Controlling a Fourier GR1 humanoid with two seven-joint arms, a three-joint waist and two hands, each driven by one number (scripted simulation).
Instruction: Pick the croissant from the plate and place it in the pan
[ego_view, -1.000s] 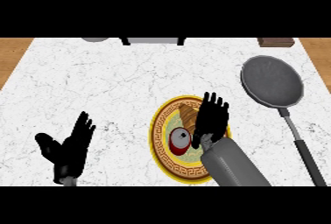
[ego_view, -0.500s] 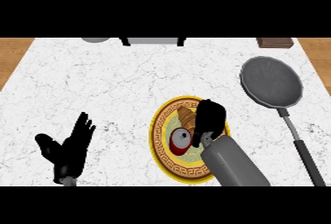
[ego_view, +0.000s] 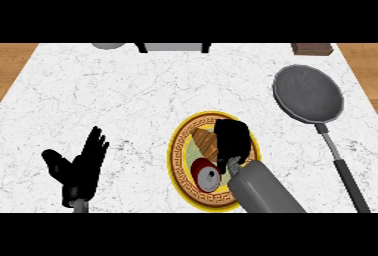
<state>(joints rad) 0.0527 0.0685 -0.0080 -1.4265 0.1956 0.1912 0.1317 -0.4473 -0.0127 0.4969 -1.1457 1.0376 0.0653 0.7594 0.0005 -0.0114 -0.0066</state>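
The right hand sits over the right half of the plate. Its fingers are curled downward and closed round the right end of the croissant. Its grey forearm comes up from the lower edge and covers the plate's lower right rim. The croissant lies on the plate's upper middle, its brown, ridged left part showing beside the black fingers (the part under the hand is hidden). Whether it is lifted off the plate or resting on it cannot be told from this view.

Just below the croissant, also on the plate, is a tilted red drink can with a grey top. The plate has a yellow rim with a dark patterned band and stands on the white marbled counter, a little right of the middle.

Up and to the right of the plate, apart from it, is the dark grey pan, with nothing in it. Its long handle runs down toward the lower right edge.

The left hand rests at the lower left, open, fingers straight and pointing up, holding nothing, well apart from the plate.

Along the counter's far edge show a grey rounded thing, a pale box with dark sides, and a brown block.
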